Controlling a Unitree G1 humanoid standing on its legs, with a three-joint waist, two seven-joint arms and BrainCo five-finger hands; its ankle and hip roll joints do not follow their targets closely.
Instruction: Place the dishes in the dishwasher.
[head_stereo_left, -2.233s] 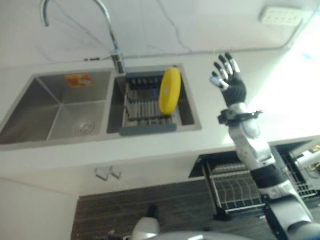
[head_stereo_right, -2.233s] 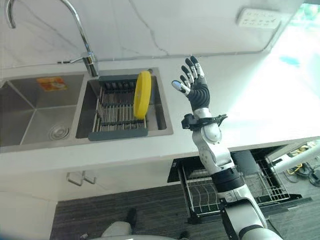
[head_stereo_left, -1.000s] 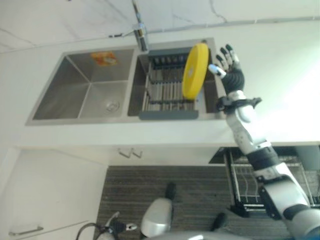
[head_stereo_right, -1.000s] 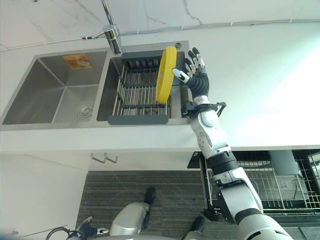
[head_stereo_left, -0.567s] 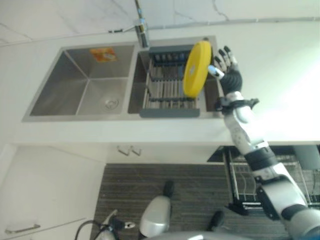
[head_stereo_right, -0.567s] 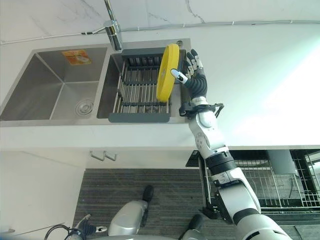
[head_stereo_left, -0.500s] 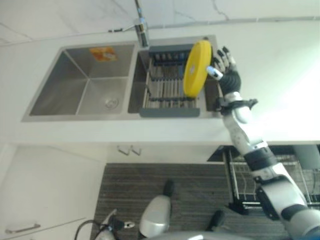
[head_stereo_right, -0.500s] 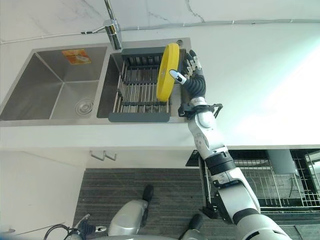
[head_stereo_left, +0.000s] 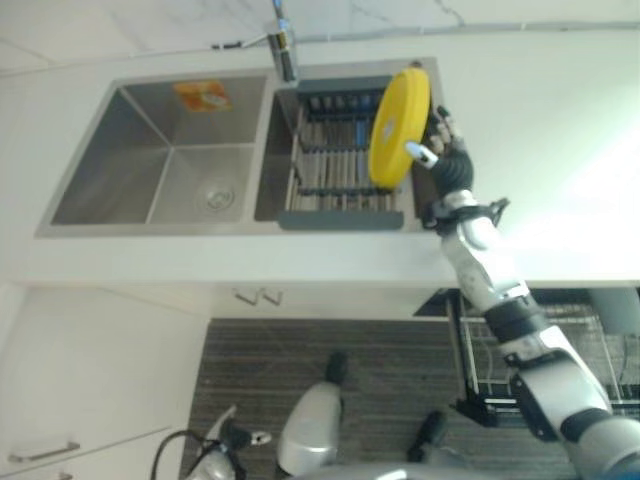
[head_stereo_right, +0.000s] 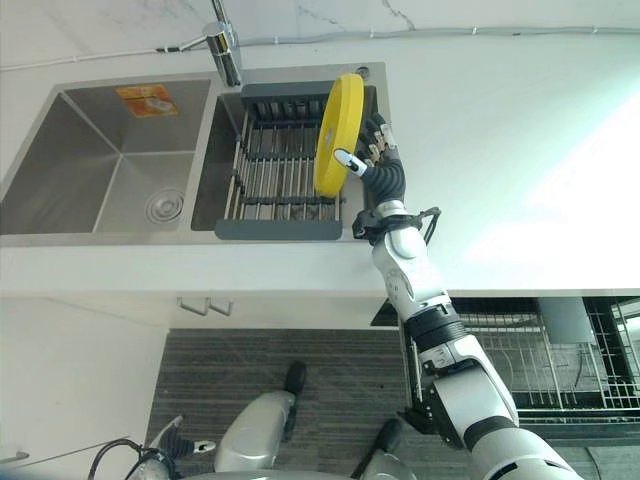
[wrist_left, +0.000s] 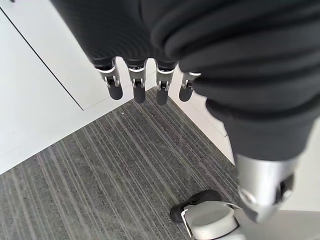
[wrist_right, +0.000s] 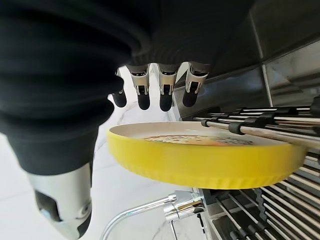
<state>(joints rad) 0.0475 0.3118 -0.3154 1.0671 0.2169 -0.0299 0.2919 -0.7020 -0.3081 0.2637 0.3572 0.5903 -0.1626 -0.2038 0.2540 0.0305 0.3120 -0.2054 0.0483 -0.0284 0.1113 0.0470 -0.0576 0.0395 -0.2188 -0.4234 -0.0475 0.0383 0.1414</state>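
A yellow plate (head_stereo_right: 337, 135) stands on edge in the dish rack (head_stereo_right: 270, 180) in the right sink basin. My right hand (head_stereo_right: 378, 175) is at the plate's right side, open. In the right wrist view its straight fingers (wrist_right: 161, 97) lie on one side of the plate (wrist_right: 200, 160) and the thumb (wrist_right: 60, 210) on the other, so the rim sits between them without being pinched. My left hand (wrist_left: 135, 85) hangs open over the grey striped floor (wrist_left: 100, 175).
A faucet (head_stereo_right: 222, 40) rises behind the sink's right basin. White countertop (head_stereo_right: 500, 150) stretches to the right. Below the counter, the pulled-out dishwasher rack (head_stereo_right: 530, 350) sits at the lower right, beside my right arm.
My right hand has moved left and down to the plate, and the rim now sits between its fingers and thumb. The camera has shifted as well. The plate stays in the rack.
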